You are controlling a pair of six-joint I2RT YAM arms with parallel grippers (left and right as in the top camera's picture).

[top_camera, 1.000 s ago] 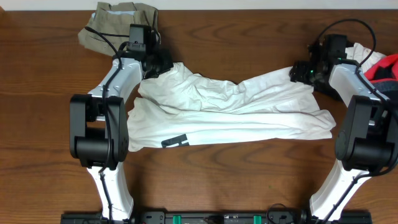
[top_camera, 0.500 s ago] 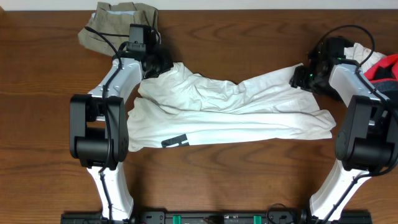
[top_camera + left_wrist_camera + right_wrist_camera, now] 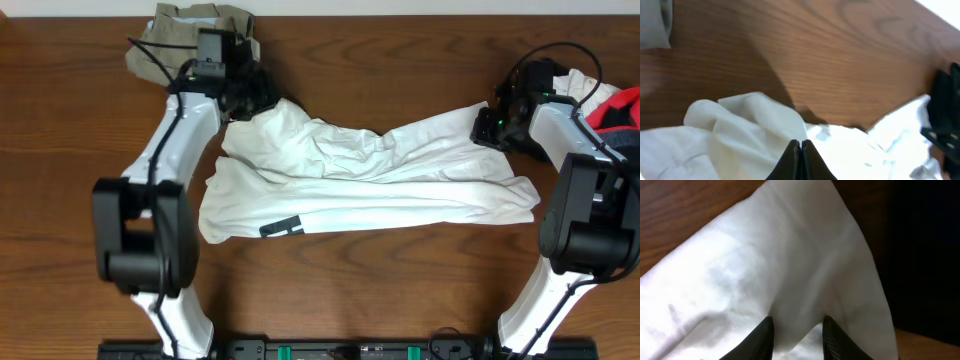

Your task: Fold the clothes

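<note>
Tabletop (image 3: 80, 200) is dark wood w/ one white shirt (image 3: 370, 180) stretched lengthwise across the middle, roughly flat along its near edge but rumpled and ridged along the far edge. No clean fold line shows yet, so I'd put the task at an early stage: garment spread out and gripped at the far-left corner only, the actual fold not yet made. Left end effector (image 3: 243, 100) sits at the shirt's far-left corner; in its wrist view the fingers (image 3: 795, 160) are pressed tight together w/ cloth bunched right at the tips, so prob. pinching that corner. Right end effector (image 3: 492, 125) is at the far-right corner; wrist view shows its fingers (image 3: 762, 335) a bit apart w/ a fold of white fabric lying loose between them. Remaining, by my read: bring the far edge over, smooth it, then deal w/ the rest. Khaki garment (image 3: 190, 25) lies crumpled at far left, a red item (image 3: 622, 105) at the right edge, both unfolded. Small black label (image 3: 281, 227) shows near the shirt's near-left edge.
</note>
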